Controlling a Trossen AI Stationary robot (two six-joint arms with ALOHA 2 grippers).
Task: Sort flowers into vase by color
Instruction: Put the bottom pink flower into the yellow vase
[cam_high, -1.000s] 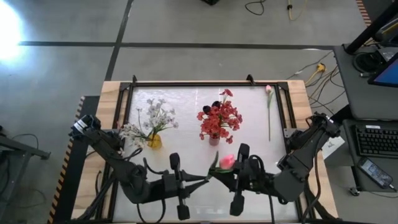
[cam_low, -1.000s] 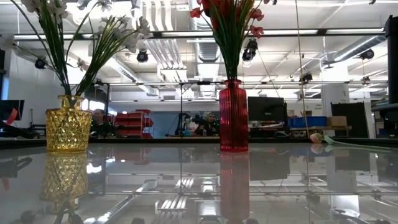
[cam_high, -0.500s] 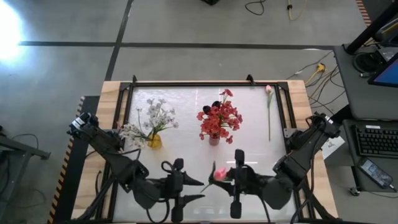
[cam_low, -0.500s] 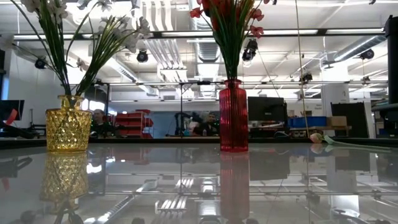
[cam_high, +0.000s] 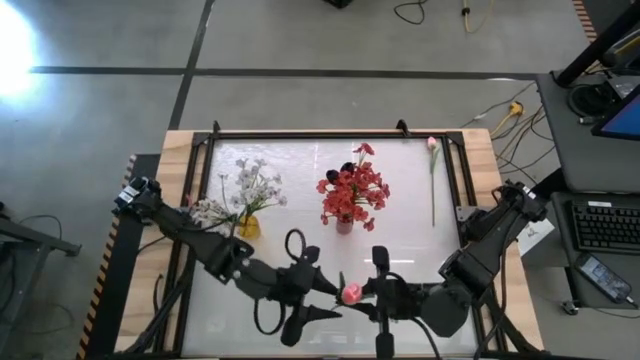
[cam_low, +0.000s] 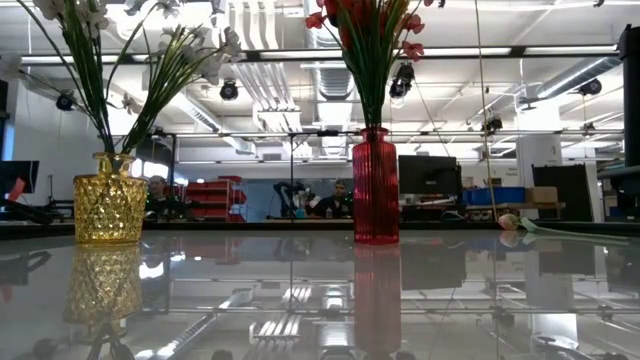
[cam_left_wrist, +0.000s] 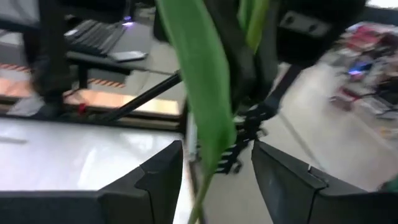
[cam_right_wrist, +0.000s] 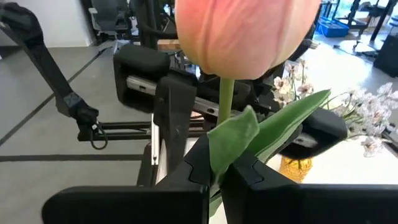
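A pink tulip (cam_high: 351, 293) with a green stem and leaves hangs near the table's front edge, and my right gripper (cam_high: 364, 293) is shut on it. My left gripper (cam_high: 325, 297) faces it from the left, open. One long green leaf (cam_left_wrist: 208, 118) runs between the left gripper's fingers. A yellow vase (cam_high: 248, 227) holds white sprays (cam_high: 250, 185). A red vase (cam_low: 375, 185) holds red flowers (cam_high: 352, 190). Another pink flower (cam_high: 432, 180) lies flat on the table at the far right. My right gripper pinches the tulip's stem (cam_right_wrist: 224, 124) between its two fingers, a short way below the bloom, with a leaf (cam_right_wrist: 233, 140) caught in the pinch. It comes level from the table's right. My left gripper has the leaf between its open fingers; whether a finger (cam_left_wrist: 158, 180) touches it, I cannot tell.
The two vases stand side by side at mid-table, beyond both grippers. Black rails (cam_high: 330, 134) frame the glossy white tabletop. A desk with a keyboard (cam_high: 605, 225) stands off the right side. People sit in the room behind (cam_low: 335, 200).
My right gripper has carried the tulip toward the table's near edge and a little left. My left gripper has opened, turned and moved right toward the tulip, so the leaf now runs between its fingers.
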